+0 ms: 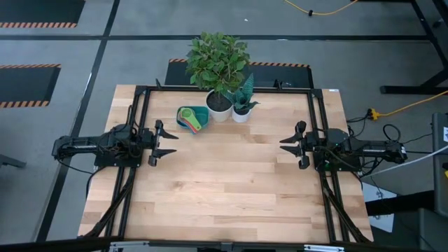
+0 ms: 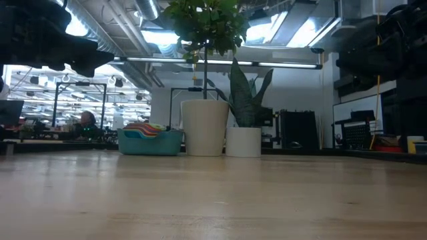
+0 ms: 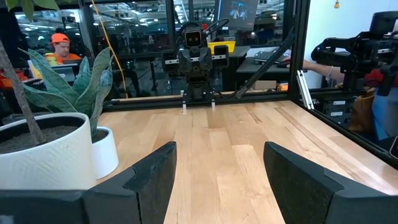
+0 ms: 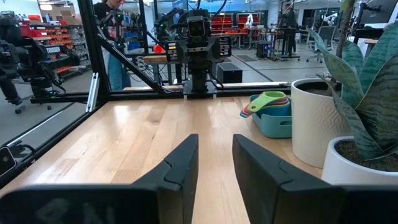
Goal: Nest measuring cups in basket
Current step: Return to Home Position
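Cups [image 4: 268, 101] nested in basket [image 4: 274, 126]; L claw [image 1: 170, 142] & R claw [image 1: 286, 145] both open, empty.

The table [image 1: 231, 182] is pale wood in butted strips, smooth with a soft sheen. Just beside the large white pot [image 4: 316, 121], whose matt wall carries a fine embossed pattern, the teal basket [image 4: 273, 126] and the measuring cups [image 4: 266, 99] in it look like smooth, faintly glossy plastic.

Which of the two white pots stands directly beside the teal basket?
The larger pot, which holds the leafy plant, stands beside the basket. The smaller pot, with stiff pointed leaves, is on the larger pot's other side.
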